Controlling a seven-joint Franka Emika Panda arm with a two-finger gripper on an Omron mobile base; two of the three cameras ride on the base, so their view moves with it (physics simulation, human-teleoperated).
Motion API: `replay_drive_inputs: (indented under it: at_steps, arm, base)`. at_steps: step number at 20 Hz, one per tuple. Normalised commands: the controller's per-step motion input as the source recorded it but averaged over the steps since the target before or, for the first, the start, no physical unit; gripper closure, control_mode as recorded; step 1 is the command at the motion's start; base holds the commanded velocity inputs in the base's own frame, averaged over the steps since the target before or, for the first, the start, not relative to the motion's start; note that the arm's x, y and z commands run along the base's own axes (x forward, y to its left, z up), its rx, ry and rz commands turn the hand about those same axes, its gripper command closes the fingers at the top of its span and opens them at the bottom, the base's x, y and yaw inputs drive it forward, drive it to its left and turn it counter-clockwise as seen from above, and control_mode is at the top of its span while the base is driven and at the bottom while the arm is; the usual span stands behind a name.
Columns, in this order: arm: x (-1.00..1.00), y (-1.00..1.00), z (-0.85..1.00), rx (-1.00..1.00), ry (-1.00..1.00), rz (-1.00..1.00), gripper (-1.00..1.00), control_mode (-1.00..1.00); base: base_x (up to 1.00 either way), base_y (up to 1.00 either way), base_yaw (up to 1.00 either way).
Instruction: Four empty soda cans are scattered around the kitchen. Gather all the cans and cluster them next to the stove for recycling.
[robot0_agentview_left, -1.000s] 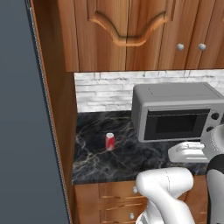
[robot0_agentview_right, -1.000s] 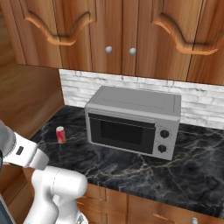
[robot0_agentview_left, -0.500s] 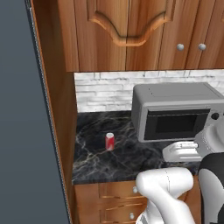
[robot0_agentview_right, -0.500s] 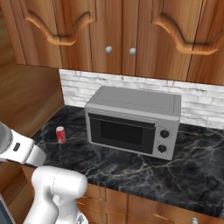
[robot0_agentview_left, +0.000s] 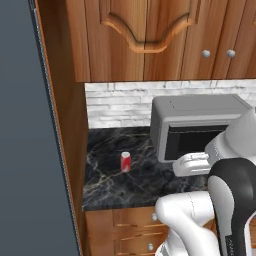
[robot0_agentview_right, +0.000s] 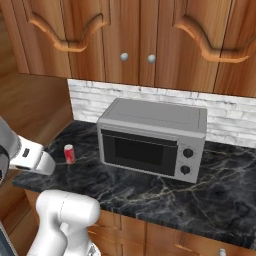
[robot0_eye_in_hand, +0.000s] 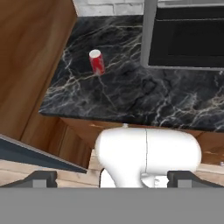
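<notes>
Counter (robot0_agentview_right: 150, 192): soda can (robot0_agentview_left: 125, 161) upright, toaster oven (robot0_agentview_right: 152, 141) beside.

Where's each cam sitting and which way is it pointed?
Left base view: behind the arm's left, facing the counter, can and toaster oven; arm at lower right.
Right base view: behind its right, same counter, can and oven; arm at lower left.
Hand view: on the hand, looking down at the counter's corner; open gripper tips at the bottom.
All three share the can.

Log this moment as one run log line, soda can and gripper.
soda can: upright on counter, left of toaster oven | gripper: open, empty, away from can | stage: can not yet grasped
</notes>
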Motion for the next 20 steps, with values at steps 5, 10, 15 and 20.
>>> replay_drive_inputs:
  at_steps: [5,10,15,20]
  arm:
    - [0.32,0.12,-0.04,0.0,0.0,0.03,-1.0,-1.0]
    - [0.22,0.12,-0.03,0.0,0.0,0.0,-1.0,-1.0]
    - [0.15,0.13,-0.03,0.0,0.0,0.0,-1.0,-1.0]
    - [0.15,0.02,-0.03,0.0,0.0,-0.07,-1.0,-1.0]
  base:
    - [0.0,0.0,0.0]
    - [0.0,0.0,0.0]
    - [0.0,0.0,0.0]
    - [0.0,0.0,0.0]
